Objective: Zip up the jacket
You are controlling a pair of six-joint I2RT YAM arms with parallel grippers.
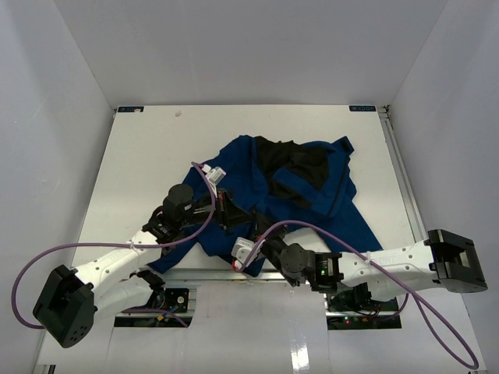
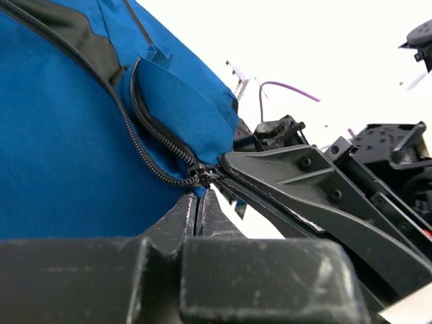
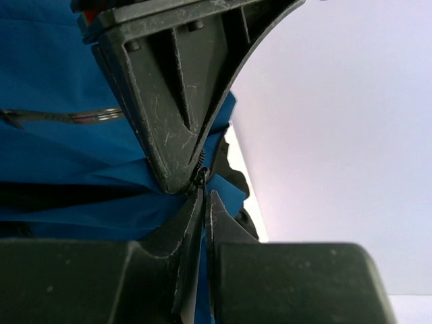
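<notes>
We see the crumpled royal-blue fabric jacket (image 1: 316, 191) on the white table (image 1: 148, 148), centre toward 5 o'clock, its black zipper (image 2: 155, 138) end pinched at 7 o'clock by the left gripper (image 2: 199, 202) and right gripper (image 3: 204, 202), both clamped, crowding each other.

From above, both arms cover the near hem of the jacket (image 1: 242, 167). In the left wrist view the picture's edge cuts the jacket, and the lower end of the zipper (image 2: 152, 131) is visible at the tips of the left gripper (image 2: 198, 197). The near body of the right gripper (image 3: 204, 199) is blurred.
</notes>
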